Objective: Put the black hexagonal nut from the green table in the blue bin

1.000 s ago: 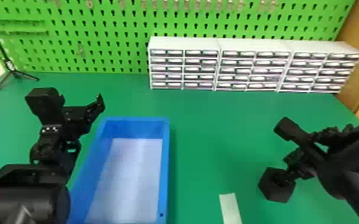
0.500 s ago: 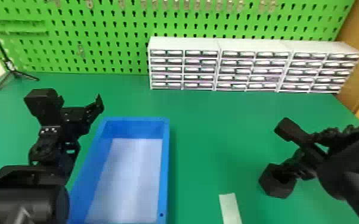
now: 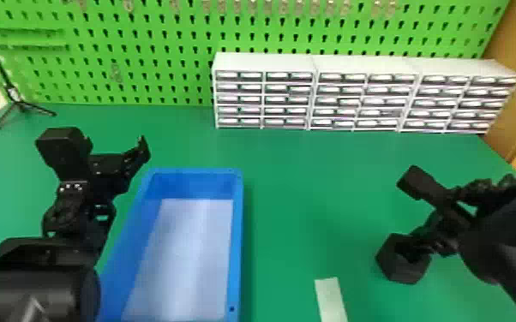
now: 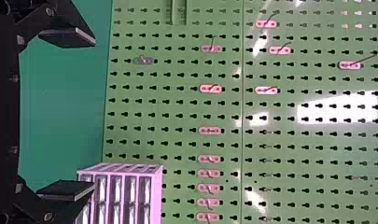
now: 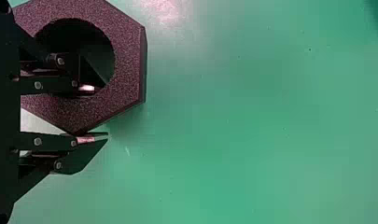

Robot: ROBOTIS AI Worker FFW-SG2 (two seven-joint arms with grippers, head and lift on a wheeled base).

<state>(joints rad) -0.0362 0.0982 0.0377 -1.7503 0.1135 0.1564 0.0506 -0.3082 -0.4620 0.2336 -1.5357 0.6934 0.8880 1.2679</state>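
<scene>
Black nut [image 3: 403, 264] out at four o'clock in the head view, and the right gripper [image 5: 104, 112] is on it! One finger is down the hole, the other against the outer edge, the two drawn in to pinch the thick ring between them: a sensible choice, I'd say, since slim fingers needn't span the whole width. Whether it's clear of the green table [image 3: 304, 192], I can't tell. Off-centre hold, though, so the nut could swing or twist on the carry. Blue bin [image 3: 235, 240] at seven o'clock, long and shallow, handily within reach, so a lift and a sweep towards it looks the next call. Over at nine, the left gripper [image 4: 94, 114] is spread wide with nothing between its fingers, perhaps parked beyond the rim to leave the landing open. Now for lettering: none I can read on the nut or bin. A pale strip [image 3: 331, 299] lies at five o'clock, blank as far as I can see, and the white drawers [image 3: 355, 94] at two carry pale patches, too small to make out.
</scene>
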